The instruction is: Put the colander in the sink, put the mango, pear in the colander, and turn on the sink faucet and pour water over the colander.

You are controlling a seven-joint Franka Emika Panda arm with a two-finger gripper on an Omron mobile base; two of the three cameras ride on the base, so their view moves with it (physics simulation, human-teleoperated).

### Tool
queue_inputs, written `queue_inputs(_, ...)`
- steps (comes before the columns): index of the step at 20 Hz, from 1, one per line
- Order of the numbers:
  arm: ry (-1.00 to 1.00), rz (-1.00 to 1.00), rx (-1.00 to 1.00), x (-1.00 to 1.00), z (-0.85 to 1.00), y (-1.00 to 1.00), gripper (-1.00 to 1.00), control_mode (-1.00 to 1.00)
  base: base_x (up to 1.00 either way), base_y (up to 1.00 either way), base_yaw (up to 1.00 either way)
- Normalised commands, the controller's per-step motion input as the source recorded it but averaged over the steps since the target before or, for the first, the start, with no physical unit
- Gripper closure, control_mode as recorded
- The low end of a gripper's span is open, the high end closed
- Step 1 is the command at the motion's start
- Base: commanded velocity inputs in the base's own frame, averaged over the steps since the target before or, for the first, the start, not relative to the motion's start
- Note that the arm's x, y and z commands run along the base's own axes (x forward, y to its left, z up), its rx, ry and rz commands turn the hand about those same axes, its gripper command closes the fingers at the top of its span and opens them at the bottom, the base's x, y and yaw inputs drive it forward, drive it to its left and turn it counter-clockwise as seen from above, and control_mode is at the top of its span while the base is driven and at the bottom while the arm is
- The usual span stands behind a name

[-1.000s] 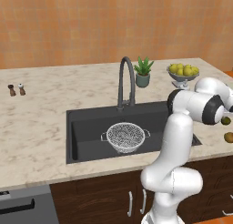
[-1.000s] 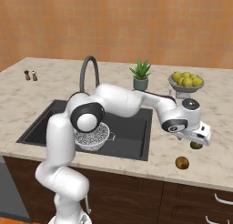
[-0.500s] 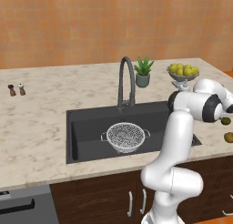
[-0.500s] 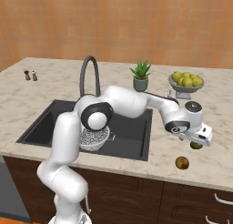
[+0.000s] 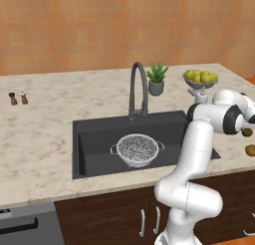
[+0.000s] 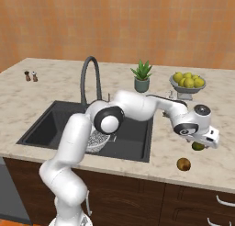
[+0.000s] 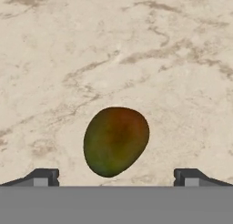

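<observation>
A pale marbled counter spans the kitchen, with the dark sink set into it and the gooseneck faucet arched over the basin's back edge. The white arm rises from the base, bends at the elbow above the sink's front and reaches right across the counter, its wrist turned downward past the basin's right edge. The colander sits upright in the sink, near the middle of the basin floor. Behind the arm's wrist a footed bowl of yellow fruit stands on the counter, with a small potted plant to its left by the faucet. The gripper hangs directly above the mango, fingers spread wide and holding nothing; the green-red fruit lies on the counter between them, untouched. A brownish pear lies nearer the counter's front edge, apart from the mango. Two small shakers stand far left.
</observation>
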Motion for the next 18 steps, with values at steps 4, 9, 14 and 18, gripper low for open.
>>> queue_inputs(4, 0.00, 0.00, 0.00, 0.21, -0.16, -0.01, -1.00, -1.00, 0.00, 0.00, 0.00)
queue_inputs(9, 0.01, -0.01, 0.02, 0.00, -0.27, 0.01, -1.00, -1.00, 0.00, 0.00, 0.00)
queue_inputs(14, 0.00, -0.01, 0.02, 0.03, -0.29, 0.03, -1.00, -1.00, 0.00, 0.00, 0.00)
queue_inputs(18, 0.00, 0.00, 0.00, 0.21, -0.19, 0.00, -1.00, -1.00, 0.00, 0.00, 0.00)
